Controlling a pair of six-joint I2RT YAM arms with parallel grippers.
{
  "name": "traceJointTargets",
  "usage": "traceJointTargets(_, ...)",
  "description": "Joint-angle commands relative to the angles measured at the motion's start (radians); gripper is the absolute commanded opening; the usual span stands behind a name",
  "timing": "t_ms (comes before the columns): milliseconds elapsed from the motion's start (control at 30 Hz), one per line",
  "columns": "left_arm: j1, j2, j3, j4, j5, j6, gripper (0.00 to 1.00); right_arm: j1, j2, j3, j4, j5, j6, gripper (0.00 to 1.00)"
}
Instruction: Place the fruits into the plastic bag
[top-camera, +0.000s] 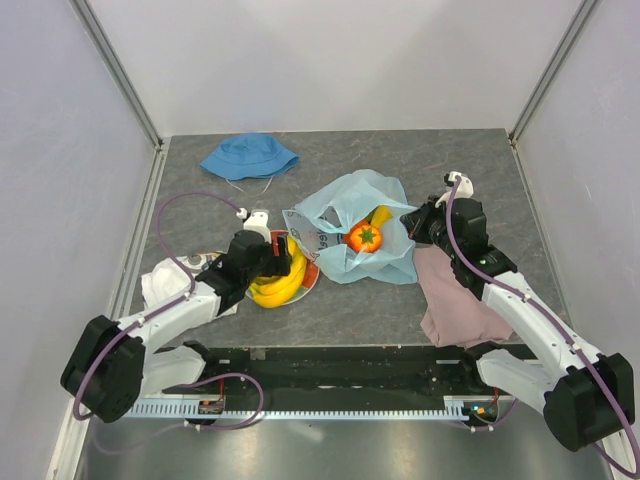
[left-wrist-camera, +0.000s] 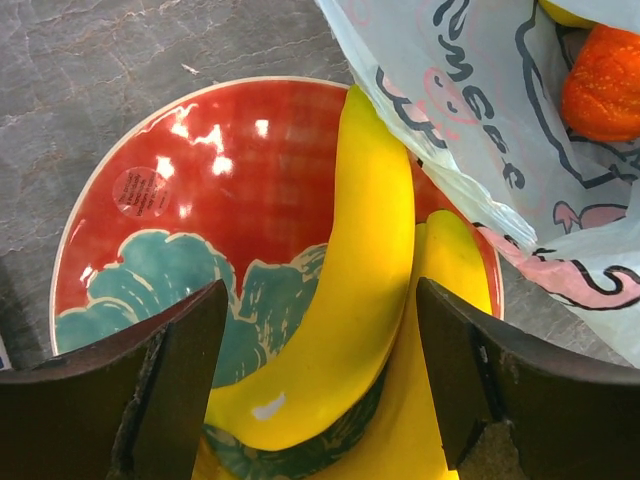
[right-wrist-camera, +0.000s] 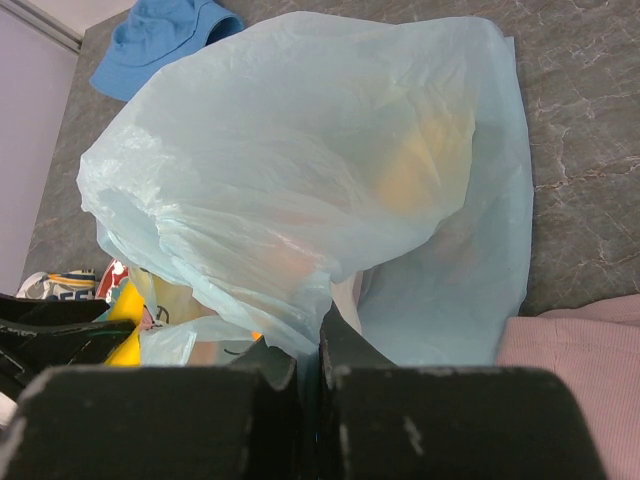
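Cloth: the pink cloth (top-camera: 450, 295) lies on the counter (top-camera: 400, 155) at your right, just beside the bag. Leave it alone.
Left pincer: the left pincer (left-wrist-camera: 320, 330) is released and straddles the upper banana, one finger (left-wrist-camera: 180, 350) on each side.
Bananas: the bananas (left-wrist-camera: 365, 250) lie on the plate (left-wrist-camera: 200, 180), curved, with their far tips under the bag's edge.
Grip: the skin looks smooth, so I would go lower before you clench. Take the bunch across its thick middle, squarely, so it cannot roll out.
Lift: I would draw back toward yourself first, then go up, or the tips may drag the film.
Right pincer: the right pincer (right-wrist-camera: 310, 350) is clenched on the bag's rim. Hold it raised so the mouth gapes.
Bag: the bag (top-camera: 345, 200) lies open mid-counter, its mouth toward the plate.
Contents: an orange fruit (top-camera: 365, 237) and a bagged banana (top-camera: 381, 215) are inside. Drop yours beside them, well past the rim.
Hat: the blue hat (top-camera: 248, 156) is far back, well apart.
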Motion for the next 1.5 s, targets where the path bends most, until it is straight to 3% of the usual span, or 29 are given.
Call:
traceJointTargets(0, 0.015, 0.038, 0.002, 0.077, 0.011, -0.026, 0.80, -0.002, -0.017, 0.002, 0.017, 0.015, -0.011, 0.00)
traceJointTargets(367, 0.043, 0.135, 0.033, 0.111, 0.095, -0.017, 0.68, -0.002, -0.006, 0.009, 0.017, 0.015, -0.014, 0.00)
traceJointTargets(500, 0.044, 0.149, 0.045, 0.090, 0.092, -0.016, 0.41, -0.002, 0.000, 0.012, 0.017, 0.015, -0.015, 0.00)
traceJointTargets(567, 0.044, 0.144, 0.052, 0.081, 0.085, -0.016, 0.36, -0.002, 0.003, 0.012, 0.017, 0.015, -0.014, 0.00)
traceJointTargets(1067, 0.044, 0.012, 0.056, 0.050, -0.165, -0.045, 0.21, -0.004, 0.006, 0.011, 0.025, 0.006, -0.008, 0.00)
traceJointTargets(1467, 0.044, -0.026, 0.085, 0.084, -0.221, -0.040, 0.20, -0.002, -0.003, 0.005, 0.025, 0.005, -0.005, 0.00)
